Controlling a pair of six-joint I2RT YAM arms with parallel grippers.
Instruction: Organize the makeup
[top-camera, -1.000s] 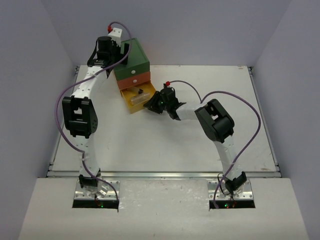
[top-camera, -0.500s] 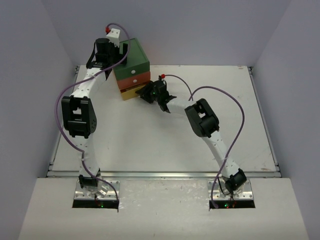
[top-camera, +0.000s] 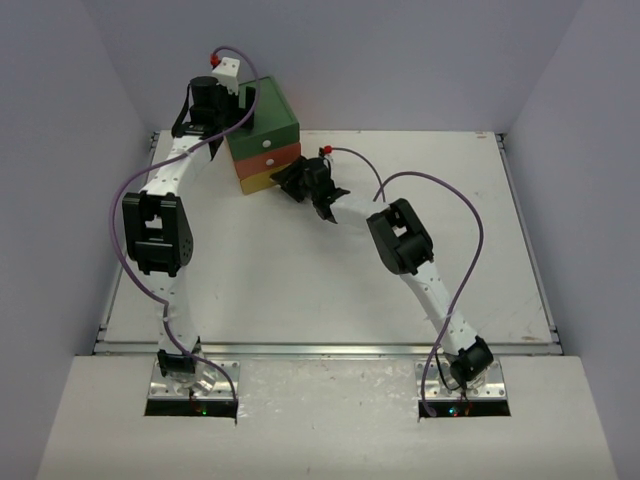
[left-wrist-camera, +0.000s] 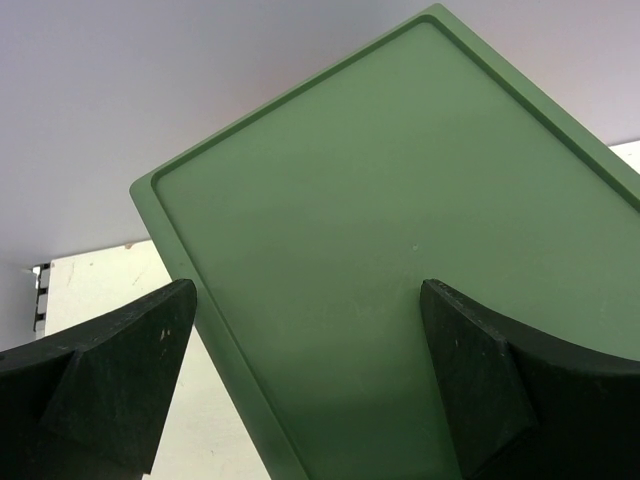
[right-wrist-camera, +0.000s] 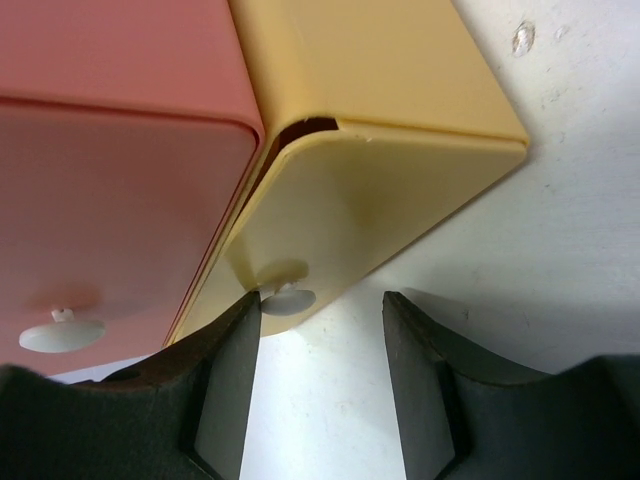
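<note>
No makeup shows in any view; it is hidden. The drawer chest (top-camera: 266, 128) stands at the table's back left, with a green top (left-wrist-camera: 380, 220), an orange drawer (right-wrist-camera: 110, 200) and a yellow drawer (right-wrist-camera: 380, 210). The yellow drawer is pushed in, with a thin dark gap left at its upper corner. My right gripper (top-camera: 297, 184) is open at the yellow drawer's front (right-wrist-camera: 322, 330), its left finger touching the small white knob (right-wrist-camera: 288, 298). My left gripper (top-camera: 243, 100) is open and empty over the chest's green top (left-wrist-camera: 310, 370).
The orange drawer is shut and has its own white knob (right-wrist-camera: 60, 335). The white table (top-camera: 330, 270) ends in a metal rail at the near edge. Grey walls close in the back and both sides. Purple cables loop over both arms.
The yellow drawer was pulled out with small items in it; my right gripper has moved left and back against it and the drawer has gone in. The left arm has hardly moved.
</note>
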